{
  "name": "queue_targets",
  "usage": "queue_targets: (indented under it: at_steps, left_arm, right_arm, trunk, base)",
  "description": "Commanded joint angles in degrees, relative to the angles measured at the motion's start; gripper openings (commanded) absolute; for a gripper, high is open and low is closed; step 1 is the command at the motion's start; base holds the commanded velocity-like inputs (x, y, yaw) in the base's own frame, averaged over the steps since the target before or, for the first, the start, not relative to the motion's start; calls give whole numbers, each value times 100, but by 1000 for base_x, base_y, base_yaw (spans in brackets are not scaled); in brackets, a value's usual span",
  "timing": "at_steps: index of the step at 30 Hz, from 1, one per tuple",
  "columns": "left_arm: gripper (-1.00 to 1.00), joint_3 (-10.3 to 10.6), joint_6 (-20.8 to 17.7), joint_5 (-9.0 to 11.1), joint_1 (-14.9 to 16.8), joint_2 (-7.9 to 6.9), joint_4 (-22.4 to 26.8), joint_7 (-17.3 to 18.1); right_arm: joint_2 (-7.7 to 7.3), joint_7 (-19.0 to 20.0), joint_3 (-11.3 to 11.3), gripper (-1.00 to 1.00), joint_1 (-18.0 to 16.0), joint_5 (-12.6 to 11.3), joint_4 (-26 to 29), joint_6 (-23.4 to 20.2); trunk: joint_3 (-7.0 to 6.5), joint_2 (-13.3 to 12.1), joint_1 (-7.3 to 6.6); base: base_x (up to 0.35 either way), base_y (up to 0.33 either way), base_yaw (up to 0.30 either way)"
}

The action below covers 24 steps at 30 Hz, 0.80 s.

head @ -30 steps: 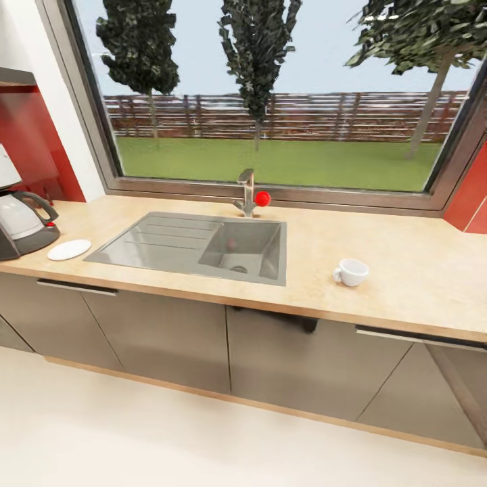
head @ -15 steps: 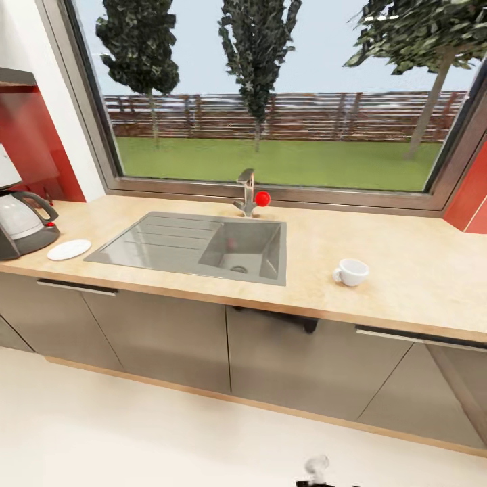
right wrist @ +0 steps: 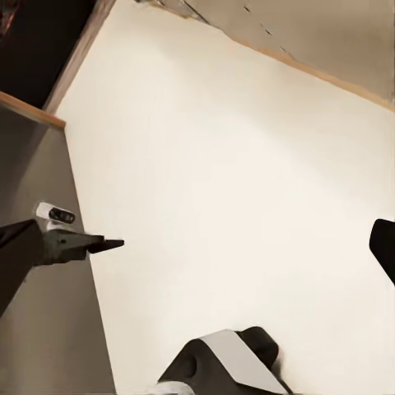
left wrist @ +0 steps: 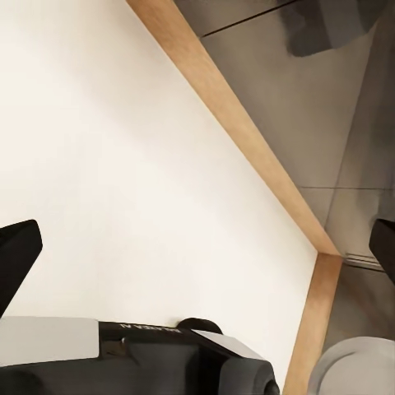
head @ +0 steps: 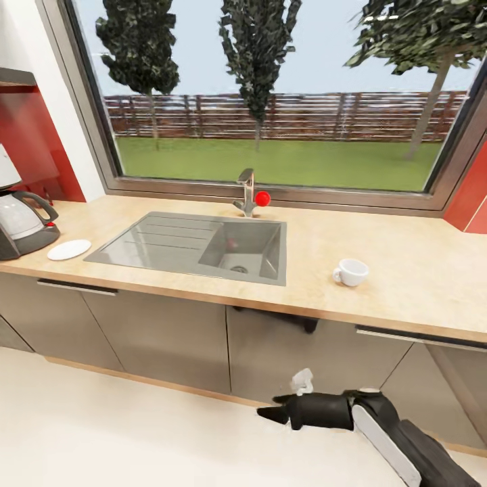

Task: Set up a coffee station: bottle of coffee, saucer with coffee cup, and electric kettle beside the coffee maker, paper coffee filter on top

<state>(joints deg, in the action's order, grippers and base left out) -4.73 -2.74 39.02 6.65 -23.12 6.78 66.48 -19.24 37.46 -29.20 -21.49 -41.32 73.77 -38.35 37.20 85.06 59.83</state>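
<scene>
The coffee maker stands at the far left of the kitchen countertop, cut off by the head view's edge. The white saucer lies right beside it, with nothing on it. The white coffee cup sits on the worktop right of the sink, handle to the left. My right gripper hangs low in front of the cabinets, pointing left, well below the cup. Its fingers stand wide apart in the right wrist view. The left gripper is open over the floor. The coffee bottle and electric kettle are out of view.
A steel sink with a drainboard is set into the middle of the worktop, and a faucet with a red knob stands behind it. Grey cabinet fronts run below. A wide window spans the back wall. Pale floor lies before the cabinets.
My right arm has risen into the head view from the bottom edge and now reaches leftward in front of the cabinets. Things on the counter have not moved.
</scene>
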Motion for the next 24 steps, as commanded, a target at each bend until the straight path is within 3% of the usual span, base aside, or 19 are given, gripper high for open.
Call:
queue_targets:
  at_steps: [1,5,7,8,10,11,13,14,15,17,19,21,24]
  left_arm:
    - [100,-45,-29,-34,3,1,-2,22]
    - [100,-41,-26,-34,3,1,-2,22]
    - [100,-41,-25,-34,3,1,-2,22]
    - [100,-40,-26,-34,3,1,-2,22]
    - [100,-42,-26,-34,3,1,-2,22]
    - [100,-43,-25,-34,3,1,-2,22]
    - [100,-44,-25,-34,3,1,-2,22]
    - [100,-43,-26,-34,3,1,-2,22]
    - [100,-43,-26,-34,3,1,-2,22]
    - [100,-44,-27,-34,3,1,-2,22]
    - [100,-42,-26,-34,3,1,-2,22]
    - [100,-44,-25,-34,3,1,-2,22]
    - [100,-43,-25,-34,3,1,-2,22]
  right_arm:
    - [-20,-11,338,100,-11,-32,252,-333]
    - [-125,-12,1115,100,-336,-27,701,-1080]
    - [-236,-16,1274,100,-559,-26,761,-1330]
    - [-451,-26,1413,100,-993,-22,811,-1609]
    - [-611,-30,1465,100,-1341,-10,826,-1719]
    - [-792,-32,1498,100,-1706,22,827,-1792]
    - [-1000,-34,1519,100,-2076,69,814,-1839]
    - [-1214,-35,1533,100,-2440,122,770,-1872]
    - [-1319,-35,1538,100,-2617,147,732,-1884]
    - [-1729,-36,1549,100,-3309,215,434,-1912]
    - [-2011,-40,1547,100,-3863,241,54,-1921]
    - [-2216,-44,1527,100,-4443,281,-424,-1930]
    - [-2327,-45,1469,100,-5050,542,-962,-1935]
  trunk:
    - [5,3,0]
    - [5,3,0]
    - [5,3,0]
    - [5,3,0]
    - [5,3,0]
    - [5,3,0]
    - [5,3,0]
    - [5,3,0]
    - [5,3,0]
    - [5,3,0]
    - [5,3,0]
    - [5,3,0]
    - [5,3,0]
  base:
    - [0,0,0]
    - [0,0,0]
    - [0,0,0]
    - [0,0,0]
    - [0,0,0]
    - [0,0,0]
    - [0,0,0]
    - [0,0,0]
    - [0,0,0]
    - [0,0,0]
    - [0,0,0]
    - [0,0,0]
    - [0,0,0]
